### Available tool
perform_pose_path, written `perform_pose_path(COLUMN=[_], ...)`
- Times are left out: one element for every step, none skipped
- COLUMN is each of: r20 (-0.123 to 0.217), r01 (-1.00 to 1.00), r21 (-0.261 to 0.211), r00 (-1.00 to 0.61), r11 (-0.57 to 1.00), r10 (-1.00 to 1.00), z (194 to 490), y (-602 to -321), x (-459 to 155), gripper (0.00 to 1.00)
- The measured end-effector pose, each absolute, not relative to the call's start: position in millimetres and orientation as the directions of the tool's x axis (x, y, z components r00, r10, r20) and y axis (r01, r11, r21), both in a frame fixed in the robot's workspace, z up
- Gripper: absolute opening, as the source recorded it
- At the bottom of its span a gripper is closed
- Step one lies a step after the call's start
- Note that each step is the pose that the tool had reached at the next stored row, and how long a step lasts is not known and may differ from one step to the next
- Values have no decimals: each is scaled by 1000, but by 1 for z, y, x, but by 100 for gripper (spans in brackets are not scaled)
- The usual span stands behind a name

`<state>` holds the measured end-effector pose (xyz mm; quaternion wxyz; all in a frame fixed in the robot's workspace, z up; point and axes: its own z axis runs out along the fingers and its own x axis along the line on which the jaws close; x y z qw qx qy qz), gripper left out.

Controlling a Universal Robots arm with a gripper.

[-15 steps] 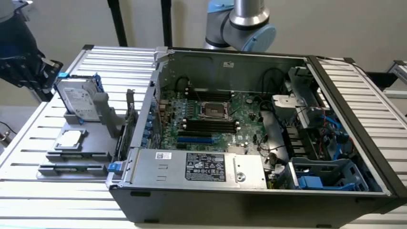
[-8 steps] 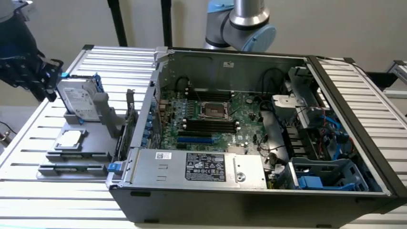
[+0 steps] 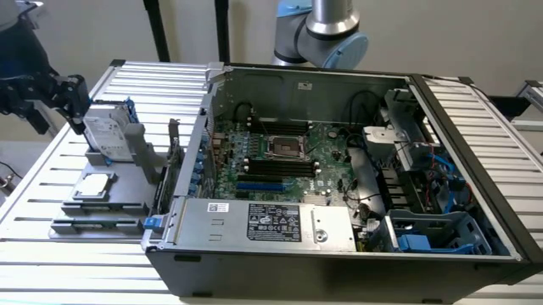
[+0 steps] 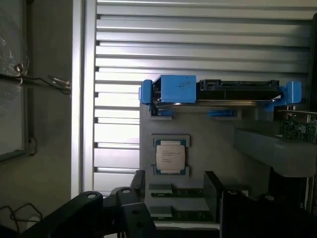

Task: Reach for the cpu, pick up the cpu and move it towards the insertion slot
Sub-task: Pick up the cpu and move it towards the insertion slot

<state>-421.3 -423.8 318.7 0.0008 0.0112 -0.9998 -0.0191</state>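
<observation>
The cpu (image 3: 93,185) is a small square chip with a silver top, lying flat in a grey holder (image 3: 127,203) on the slatted table, at the exterior view's left, outside the computer case. In the wrist view the cpu (image 4: 171,156) lies just beyond the fingertips (image 4: 138,181). My gripper (image 3: 68,101) hangs above and behind the holder, well clear of the chip. In the wrist view my gripper (image 4: 174,181) stands open with nothing between its dark fingers. The insertion slot (image 3: 286,149), a square socket with a silver frame, sits in the middle of the motherboard inside the open case.
A grey hard drive (image 3: 106,133) with a white label and blue rails (image 4: 173,89) stands upright in the holder behind the chip. A memory stick (image 3: 95,223) lies at the holder's front. The case wall (image 3: 191,159) rises between holder and motherboard. Black memory slots (image 3: 280,166) flank the socket.
</observation>
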Motion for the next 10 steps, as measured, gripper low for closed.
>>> perform_pose_path(r20=[1, 1, 1, 1, 1, 1, 1, 1, 1, 1], r01=[-23, -24, -25, -27, -29, -32, -33, -36, -38, -39], r21=[38, 38, 38, 38, 38, 38, 38, 38, 38, 38], r00=[-1000, -1000, -1000, -1000, -1000, -1000, -999, -999, -999, -999], r11=[999, 999, 999, 999, 999, 999, 999, 999, 999, 999], r10=[-23, -24, -25, -27, -29, -32, -33, -36, -38, -39], z=[318, 317, 315, 313, 311, 310, 308, 306, 304, 302], y=[-424, -424, -424, -424, -424, -424, -424, -424, -424, -424], x=[-421, -421, -421, -421, -421, -421, -421, -421, -421, -421], gripper=[59, 65, 65, 65, 65, 65, 65, 65, 65, 65])
